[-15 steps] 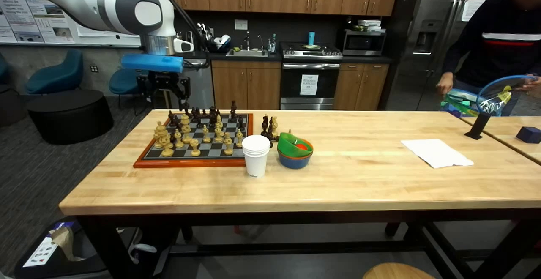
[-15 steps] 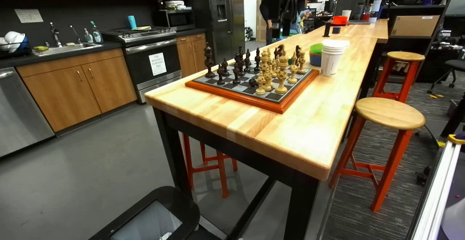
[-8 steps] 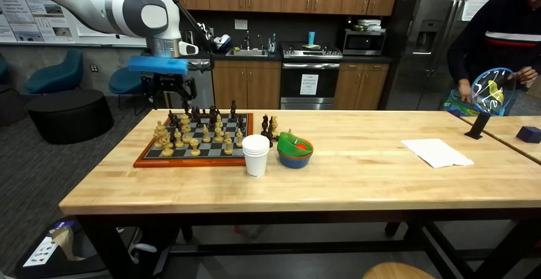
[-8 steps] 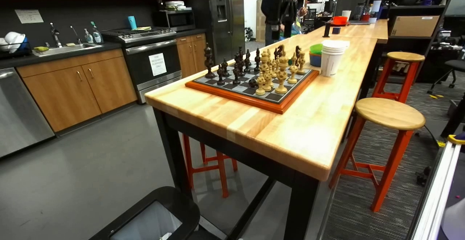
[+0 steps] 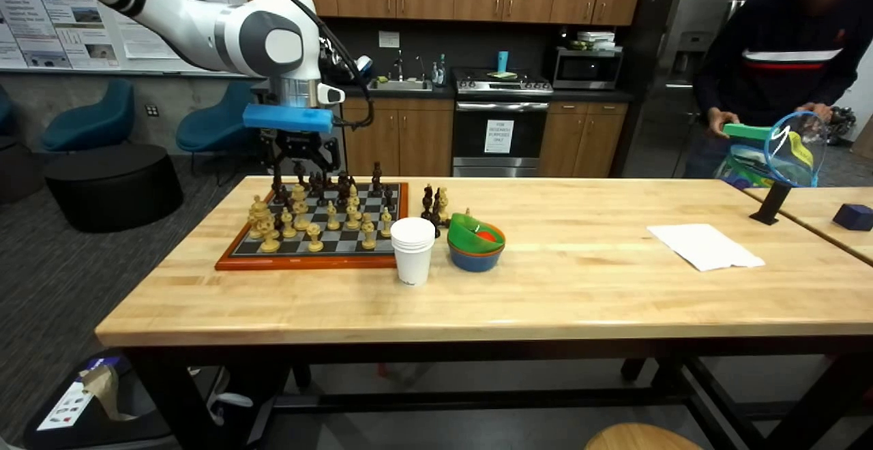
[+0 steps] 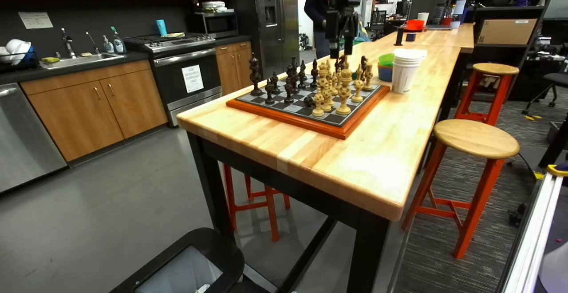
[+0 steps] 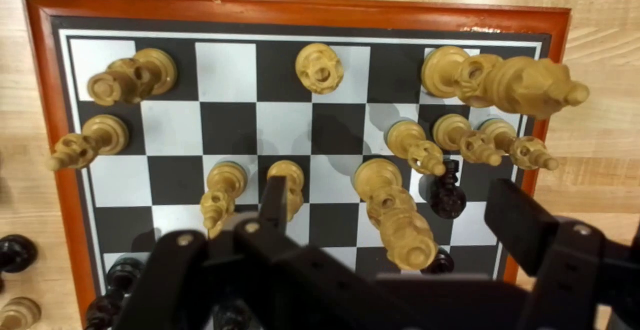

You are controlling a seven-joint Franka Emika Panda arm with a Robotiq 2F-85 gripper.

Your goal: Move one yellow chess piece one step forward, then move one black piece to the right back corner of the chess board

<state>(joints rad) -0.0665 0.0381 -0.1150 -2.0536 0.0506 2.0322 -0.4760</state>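
Observation:
The chess board [image 5: 314, 263] with its reddish-brown rim stands on the table; it also shows in an exterior view [image 6: 284, 116] and in the wrist view [image 7: 300, 12]. Yellow pieces [image 5: 314, 238] stand along the near side, black pieces [image 6: 290, 80] mostly along the far side. One black piece [image 7: 447, 195] lies on its side among the yellow ones. My gripper [image 5: 300, 166] is open and empty above the board; it also shows in an exterior view [image 6: 341, 51]. In the wrist view, a tall yellow piece [image 7: 395, 215] shows between the open fingers, below them. The fingers and gripper body hide part of the board.
A stack of white cups [image 5: 412, 252] stands at the board's near corner. Coloured bowls [image 5: 475, 249] and several loose chess pieces [image 5: 434, 206] are beside the board. A white sheet [image 5: 704, 247] lies farther along the table. A person [image 5: 777, 68] stands behind the table.
My gripper has moved right and down over the board in an exterior view and stays open. The pieces have not visibly moved. The person in the background has shifted and handles things there.

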